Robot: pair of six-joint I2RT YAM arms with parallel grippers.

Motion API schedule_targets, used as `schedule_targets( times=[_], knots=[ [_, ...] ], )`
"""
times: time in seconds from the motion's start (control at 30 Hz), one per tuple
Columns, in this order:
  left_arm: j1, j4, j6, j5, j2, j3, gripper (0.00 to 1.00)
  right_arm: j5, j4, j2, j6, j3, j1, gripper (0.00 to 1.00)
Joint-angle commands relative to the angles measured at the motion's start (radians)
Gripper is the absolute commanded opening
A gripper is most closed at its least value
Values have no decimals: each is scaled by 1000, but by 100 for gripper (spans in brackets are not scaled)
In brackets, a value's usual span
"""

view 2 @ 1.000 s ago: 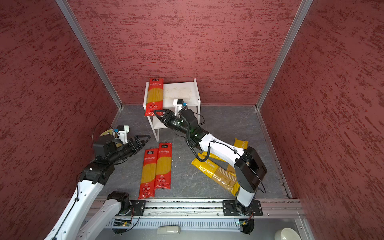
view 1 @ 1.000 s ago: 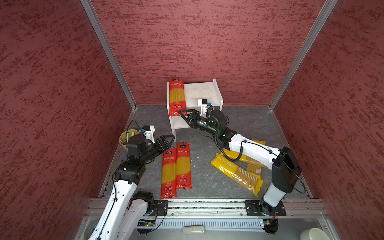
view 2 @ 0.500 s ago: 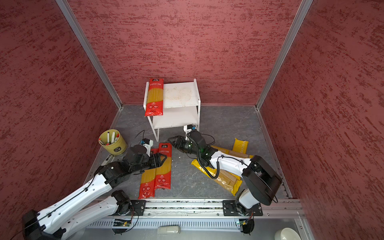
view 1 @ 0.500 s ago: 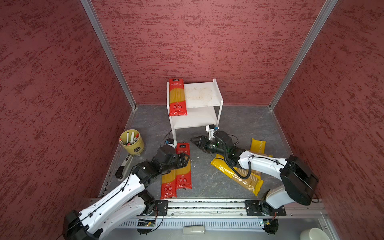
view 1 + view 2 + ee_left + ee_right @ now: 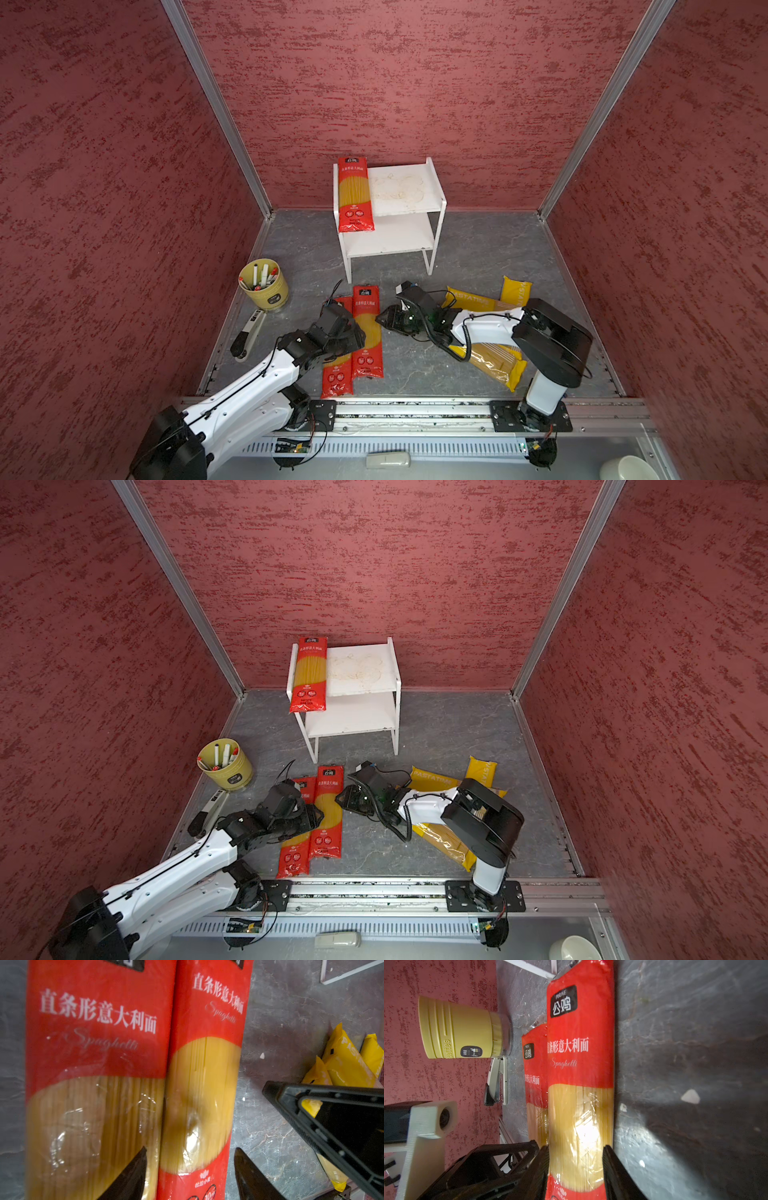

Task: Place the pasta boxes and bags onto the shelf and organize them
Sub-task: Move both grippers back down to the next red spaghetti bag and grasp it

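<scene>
One red spaghetti pack (image 5: pixel 354 193) lies along the shelf (image 5: pixel 415 203) top's left edge in both top views, leaving room for more. The left red pack (image 5: pixel 337 378) and right red pack (image 5: pixel 368 307) wait side by side on the floor (image 5: pixel 478 249).

Left wrist: the left gripper (image 5: pixel 190 1148), jaws apart, straddles the right red pack, probably steadying it.

Right wrist: the right gripper (image 5: pixel 576 1147) brackets its clear middle. Clamped or not, I cannot tell.

Yellow marker cup (image 5: pixel 266 286) beside stapler (image 5: pixel 248 334)
</scene>
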Motion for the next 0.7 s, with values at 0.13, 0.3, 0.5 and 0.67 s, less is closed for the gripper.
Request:
schedule_targets(
  times=[0.13, 0.3, 0.5, 0.67],
  knots=[
    [8, 117, -10, 51, 20, -30, 63, -3, 13, 95, 3, 57, 3, 44],
    [8, 199, -20, 86, 57, -56, 57, -43, 160, 155, 20, 44, 4, 36],
    [10, 212, -18, 96, 53, -50, 45, -67, 338, 148, 35, 3, 4, 20],
    [10, 212, -20, 97, 23, -53, 41, -38, 343, 90, 20, -25, 3, 9]
  ],
)
